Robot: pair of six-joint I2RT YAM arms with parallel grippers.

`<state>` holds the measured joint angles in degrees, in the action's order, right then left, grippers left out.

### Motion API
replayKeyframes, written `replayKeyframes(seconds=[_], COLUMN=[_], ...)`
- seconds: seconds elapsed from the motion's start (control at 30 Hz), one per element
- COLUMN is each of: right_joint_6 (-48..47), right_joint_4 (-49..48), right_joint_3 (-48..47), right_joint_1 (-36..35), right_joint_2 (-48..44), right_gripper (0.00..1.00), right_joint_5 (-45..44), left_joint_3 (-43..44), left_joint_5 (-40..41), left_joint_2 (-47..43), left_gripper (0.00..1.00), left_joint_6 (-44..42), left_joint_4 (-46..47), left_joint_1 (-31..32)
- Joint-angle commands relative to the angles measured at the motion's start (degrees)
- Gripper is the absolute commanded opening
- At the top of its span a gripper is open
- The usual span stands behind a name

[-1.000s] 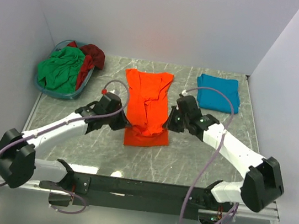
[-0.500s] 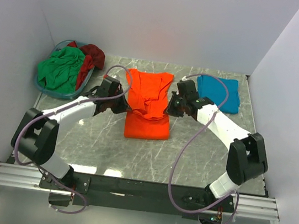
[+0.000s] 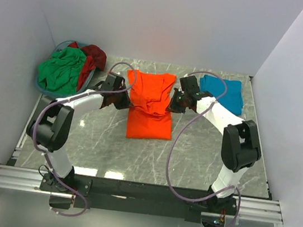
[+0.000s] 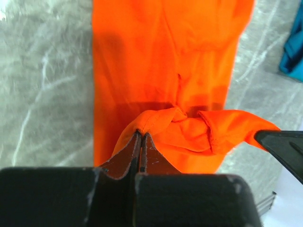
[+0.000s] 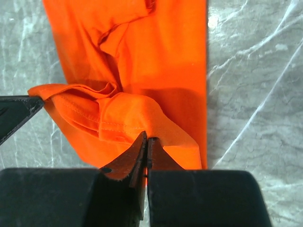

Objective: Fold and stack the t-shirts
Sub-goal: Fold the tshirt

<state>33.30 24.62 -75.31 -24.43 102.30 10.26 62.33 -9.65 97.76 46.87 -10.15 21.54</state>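
Observation:
The bright orange t-shirt (image 3: 151, 105) lies lengthwise at the middle of the table, its near part lifted and folded back toward the far end. My left gripper (image 3: 124, 102) is shut on its left edge, as the left wrist view (image 4: 140, 133) shows. My right gripper (image 3: 173, 106) is shut on its right edge, as the right wrist view (image 5: 146, 137) shows. The lifted cloth hangs in a bunch between them, above the flat part of the shirt. The teal blue t-shirt (image 3: 222, 93) lies folded at the back right. The green t-shirt (image 3: 60, 70) and dark red t-shirt (image 3: 93, 58) lie crumpled in the basket.
The blue plastic basket (image 3: 58, 93) stands at the back left by the left wall. White walls close the table on three sides. Cables loop over both arms. Grey marble table (image 3: 203, 149) shows in front of the orange shirt.
Both grippers have carried the orange shirt's near edge away from the arm bases toward the far end, doubling it over itself. Both arms stretch further out.

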Motion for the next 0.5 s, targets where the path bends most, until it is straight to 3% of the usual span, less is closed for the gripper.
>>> replayKeyframes(seconds=[0.0,0.03,0.07,0.1,0.2,0.23,0.33,0.4,0.43,0.47], right_joint_6=[-0.9,-1.0,-1.0,-1.1,-1.3,-1.1,0.0,0.4,0.5,0.3], right_joint_4=[-1.9,-1.9,-1.8,-1.7,-0.2,0.5,-1.4,-1.6,-1.5,-1.5], right_joint_3=[-3.7,-4.1,-4.9,-5.4,-7.3,-7.6,-6.3,-5.2,-4.9,-4.0], right_joint_1=[1.1,1.2,1.4,1.6,2.0,2.0,2.0,2.0,2.0,1.9], right_joint_2=[2.4,3.7,4.3,4.8,6.3,6.2,4.1,3.0,1.9,1.2], right_gripper=[0.03,0.04,0.06,0.11,0.2,0.4,0.75,0.84,0.84,0.85], right_joint_5=[1.5,1.9,1.9,1.9,1.6,1.3,2.0,1.7,1.5,1.4], left_joint_3=[3.2,4.5,5.0,6.0,6.8,7.3,8.5,7.6,7.1,6.8], left_joint_5=[-0.7,-1.6,-2.0,-1.3,3.5,4.8,7.4,6.8,6.1,5.4], left_joint_2=[2.4,3.1,4.4,4.6,4.5,3.8,2.4,1.4,0.9,-0.3], left_gripper=[0.0,0.04,0.19,0.51,0.64,0.72,0.8,0.88,0.99,1.0], left_joint_6=[-2.7,-3.5,-4.0,-4.0,-2.8,-3.2,-4.9,-4.9,-5.3,-5.2], left_joint_4=[3.4,3.2,2.9,2.3,0.0,-0.5,-3.2,-2.9,-2.2,-2.0], left_joint_1=[-0.4,-0.5,-0.6,-0.6,-0.7,-0.7,-0.7,-0.7,-0.7,-0.7])
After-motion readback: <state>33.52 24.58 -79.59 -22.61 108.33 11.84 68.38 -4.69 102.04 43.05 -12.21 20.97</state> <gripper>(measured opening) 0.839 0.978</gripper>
